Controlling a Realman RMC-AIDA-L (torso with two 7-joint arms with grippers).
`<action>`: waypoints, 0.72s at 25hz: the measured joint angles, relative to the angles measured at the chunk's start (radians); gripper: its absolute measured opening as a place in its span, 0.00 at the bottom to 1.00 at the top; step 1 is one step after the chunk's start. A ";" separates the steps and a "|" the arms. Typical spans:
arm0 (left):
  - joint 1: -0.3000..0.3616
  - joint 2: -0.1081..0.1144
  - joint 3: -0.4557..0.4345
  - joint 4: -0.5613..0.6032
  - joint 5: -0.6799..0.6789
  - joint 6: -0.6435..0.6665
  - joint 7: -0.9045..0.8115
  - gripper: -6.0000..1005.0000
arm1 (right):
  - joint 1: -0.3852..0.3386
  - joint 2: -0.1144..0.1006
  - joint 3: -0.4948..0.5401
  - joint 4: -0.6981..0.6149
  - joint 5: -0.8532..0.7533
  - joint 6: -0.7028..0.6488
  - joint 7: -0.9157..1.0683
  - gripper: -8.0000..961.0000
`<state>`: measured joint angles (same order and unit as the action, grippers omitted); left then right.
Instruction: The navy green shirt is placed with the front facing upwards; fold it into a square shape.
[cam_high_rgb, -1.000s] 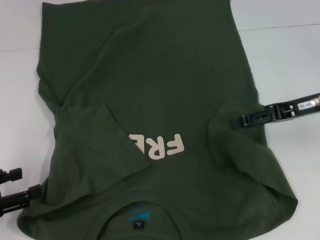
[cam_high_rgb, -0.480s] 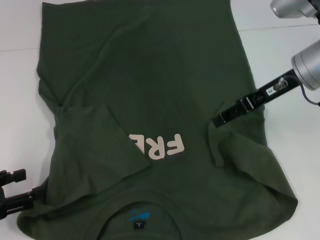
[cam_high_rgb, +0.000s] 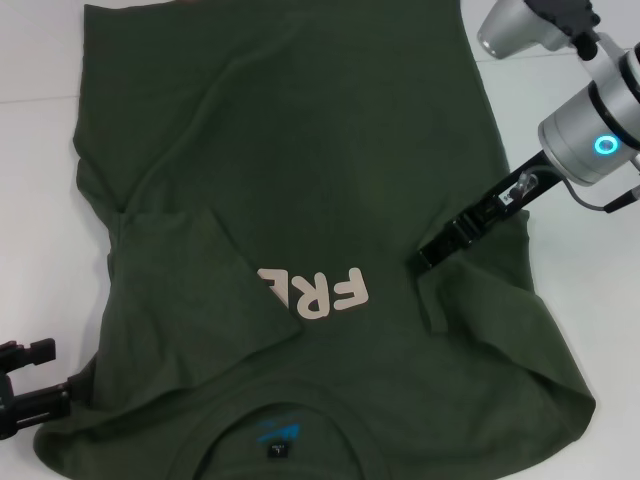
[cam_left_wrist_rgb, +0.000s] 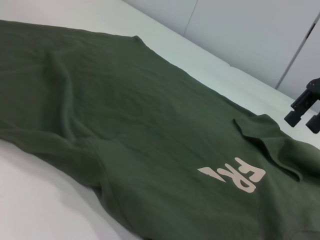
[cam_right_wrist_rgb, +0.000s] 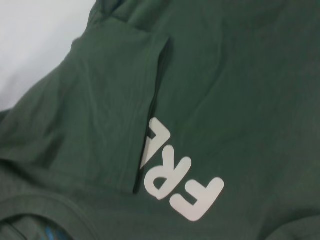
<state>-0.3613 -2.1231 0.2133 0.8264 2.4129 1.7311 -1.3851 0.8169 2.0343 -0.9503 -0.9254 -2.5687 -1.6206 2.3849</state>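
Jaws of the right gripper (cam_high_rgb: 428, 255) cannot be judged open or shut; its black tip lies on the right sleeve fold (cam_high_rgb: 440, 290) of the navy green shirt (cam_high_rgb: 300, 150), beside the pale "FRE" lettering (cam_high_rgb: 318, 292). Left gripper (cam_high_rgb: 25, 385) shows parted, empty fingers at the shirt's shoulder edge on the white table (cam_high_rgb: 30, 200). Left sleeve (cam_high_rgb: 200, 280) lies folded over the chest.

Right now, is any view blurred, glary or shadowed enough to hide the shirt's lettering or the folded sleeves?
Head view: even light, the shirt sharp, lettering partly covered by the folded sleeve; right pincer casts only a faint shadow. Left wrist view: soft, no glare, letters readable. Right wrist view: slightly soft up close, a dark shadow along the sleeve's edge beside the letters.
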 joint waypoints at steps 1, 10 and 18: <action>-0.001 0.000 0.000 0.000 0.000 0.000 0.000 0.81 | 0.000 0.001 -0.011 -0.003 -0.005 0.001 0.000 0.73; -0.009 0.000 0.000 -0.004 0.000 -0.001 0.000 0.81 | 0.004 0.007 -0.101 -0.025 -0.022 -0.008 -0.016 0.71; -0.014 0.000 0.000 -0.028 0.000 -0.025 0.000 0.81 | 0.020 0.027 -0.190 -0.036 -0.076 -0.010 -0.023 0.70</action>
<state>-0.3758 -2.1230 0.2133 0.7986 2.4129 1.7063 -1.3850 0.8367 2.0617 -1.1406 -0.9616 -2.6451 -1.6305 2.3622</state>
